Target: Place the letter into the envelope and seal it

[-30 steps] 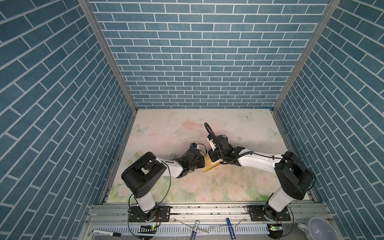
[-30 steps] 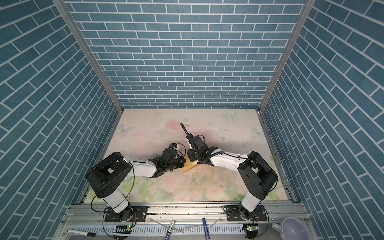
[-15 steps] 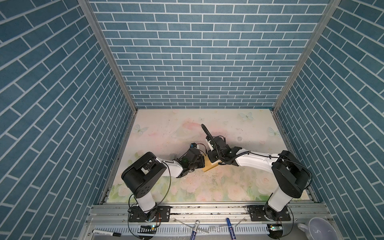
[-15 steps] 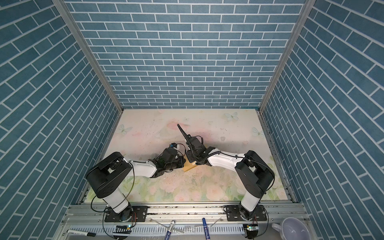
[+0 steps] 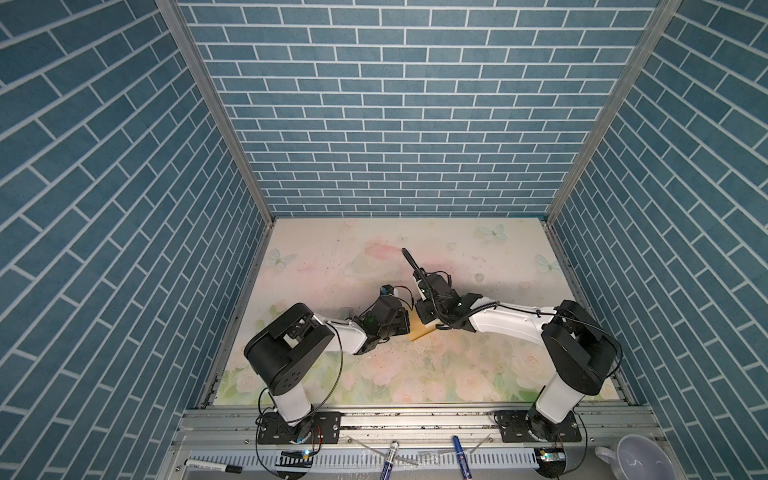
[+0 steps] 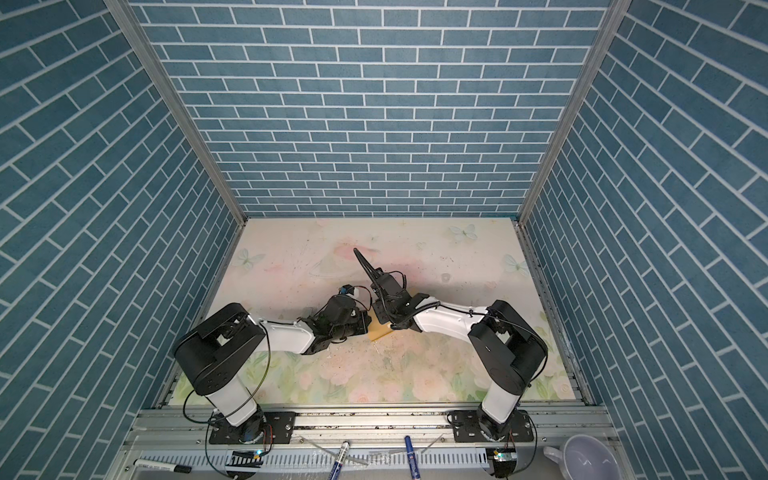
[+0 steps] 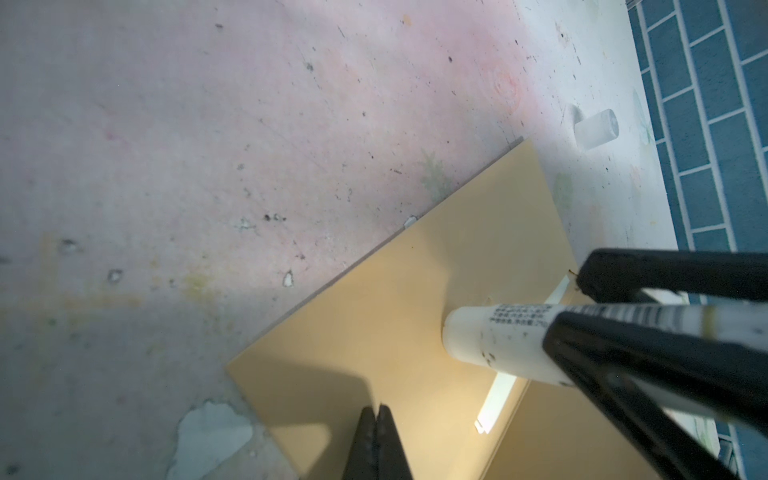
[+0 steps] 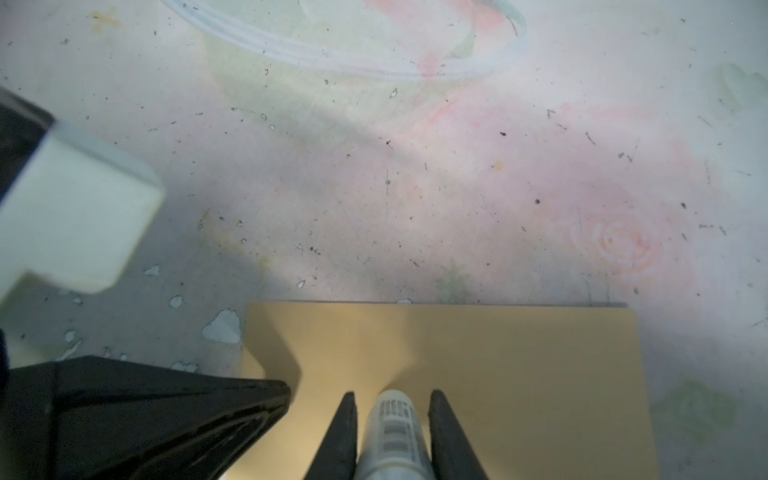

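Blue brick walls (image 5: 395, 104), floral tabletop (image 5: 478, 374)

In both top views the arms (image 5: 507, 322) hide most of the envelope (image 5: 422, 331); only a tan corner shows. Print on the tube (image 8: 395, 432) is too blurred to read, its rear cut off.

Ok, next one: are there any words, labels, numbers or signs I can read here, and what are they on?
On the white cylindrical tube gripped by the right hand: rows of small black print and barcode-like bars, too blurred to read.
On the marker pens seen in a top view: labels too small to read.
On the tan paper envelope: no text on the face shown.
Nothing can be quoted.
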Controlling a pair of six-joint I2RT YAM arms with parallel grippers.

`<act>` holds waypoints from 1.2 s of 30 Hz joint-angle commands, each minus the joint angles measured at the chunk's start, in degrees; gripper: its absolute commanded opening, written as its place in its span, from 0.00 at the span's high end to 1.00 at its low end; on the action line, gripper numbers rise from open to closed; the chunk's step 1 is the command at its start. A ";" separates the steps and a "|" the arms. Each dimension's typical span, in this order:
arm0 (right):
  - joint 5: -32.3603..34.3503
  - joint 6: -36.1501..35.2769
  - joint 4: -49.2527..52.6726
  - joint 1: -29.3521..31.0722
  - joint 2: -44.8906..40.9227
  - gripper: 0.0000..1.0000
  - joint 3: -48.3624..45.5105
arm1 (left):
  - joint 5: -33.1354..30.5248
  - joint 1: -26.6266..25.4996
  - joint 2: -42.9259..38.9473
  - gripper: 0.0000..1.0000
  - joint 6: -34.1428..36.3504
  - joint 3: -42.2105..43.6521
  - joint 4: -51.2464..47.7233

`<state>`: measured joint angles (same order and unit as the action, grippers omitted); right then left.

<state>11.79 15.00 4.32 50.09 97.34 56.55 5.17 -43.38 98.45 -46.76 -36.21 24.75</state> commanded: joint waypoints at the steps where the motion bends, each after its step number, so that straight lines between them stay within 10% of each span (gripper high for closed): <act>1: 4.98 -0.85 4.32 -0.38 2.15 1.00 1.38 | -1.21 0.31 2.16 1.00 0.32 0.02 -5.03; 36: 7.74 -1.00 2.63 -3.22 0.99 1.00 -1.58 | -5.17 -1.19 4.97 1.00 3.18 -5.72 -16.61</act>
<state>14.96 15.03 3.73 48.64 97.86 56.66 1.78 -44.56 100.92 -44.47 -43.00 16.56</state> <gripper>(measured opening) 0.266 0.046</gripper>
